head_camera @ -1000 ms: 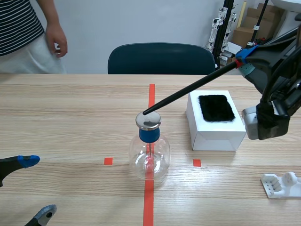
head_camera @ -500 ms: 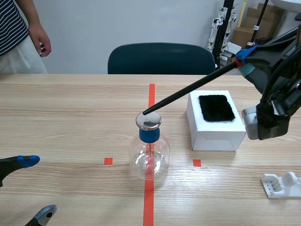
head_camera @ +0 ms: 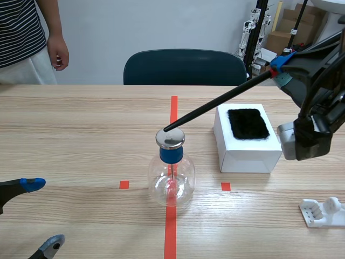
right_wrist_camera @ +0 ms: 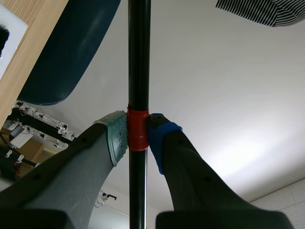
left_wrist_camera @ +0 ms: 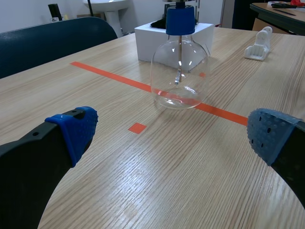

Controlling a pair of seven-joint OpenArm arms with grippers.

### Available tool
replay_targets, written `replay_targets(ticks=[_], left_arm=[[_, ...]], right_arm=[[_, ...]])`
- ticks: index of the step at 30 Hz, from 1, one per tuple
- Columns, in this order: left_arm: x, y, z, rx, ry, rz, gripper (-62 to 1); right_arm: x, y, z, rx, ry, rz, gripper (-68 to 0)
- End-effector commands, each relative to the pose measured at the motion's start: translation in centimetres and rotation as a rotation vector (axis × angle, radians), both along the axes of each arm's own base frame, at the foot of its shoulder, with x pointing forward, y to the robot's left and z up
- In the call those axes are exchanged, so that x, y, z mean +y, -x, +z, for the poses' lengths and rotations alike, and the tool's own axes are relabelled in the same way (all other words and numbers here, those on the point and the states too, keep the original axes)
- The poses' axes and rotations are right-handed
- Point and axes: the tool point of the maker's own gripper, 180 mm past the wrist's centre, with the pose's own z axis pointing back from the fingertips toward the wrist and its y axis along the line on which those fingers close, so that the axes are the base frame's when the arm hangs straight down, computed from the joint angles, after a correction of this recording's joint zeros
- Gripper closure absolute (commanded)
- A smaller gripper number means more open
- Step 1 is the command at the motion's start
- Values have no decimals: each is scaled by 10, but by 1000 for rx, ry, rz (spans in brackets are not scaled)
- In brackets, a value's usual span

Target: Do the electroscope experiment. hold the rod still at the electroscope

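Observation:
The electroscope (head_camera: pixel 171 172) is a clear glass flask with a blue neck and a metal cap (head_camera: pixel 170 138), standing on the red tape line mid-table. A long black rod (head_camera: pixel 215 105) slants down from the upper right, its tip resting at the cap. My right gripper (head_camera: pixel 278 69) is raised at the right and shut on the rod's red-banded end (right_wrist_camera: pixel 138 130). My left gripper (head_camera: pixel 32 213) sits open low at the near left, well short of the flask (left_wrist_camera: pixel 179 69), which stands ahead of its fingers.
A white box (head_camera: pixel 247 139) topped with black fur (head_camera: pixel 248 123) stands right of the flask. A white plastic holder (head_camera: pixel 322 211) lies near the front right. A dark chair (head_camera: pixel 185 67) is behind the table. A person (head_camera: pixel 27 38) in a striped shirt stands at far left.
The rod, flask and both arms have stayed still. Only the person at the far left has shifted, the hand moving left and then back right.

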Motion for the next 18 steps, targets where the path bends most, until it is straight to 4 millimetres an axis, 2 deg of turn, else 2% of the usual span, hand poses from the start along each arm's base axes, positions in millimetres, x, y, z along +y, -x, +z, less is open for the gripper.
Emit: replay_targets(ticks=[1,7,13,18], left_arm=[[3,-3,15,-53,37,1,-623],[3,-3,15,-53,37,1,-623],[3,-3,15,-53,37,1,-623],[3,-3,15,-53,37,1,-623]], right_arm=[[-2,-4,8,-31,8,3,-53],[0,-6,14,-34,-1,16,-53],[1,-14,49,-43,-99,28,-53],[-11,-22,76,-43,-169,-10,-53]])
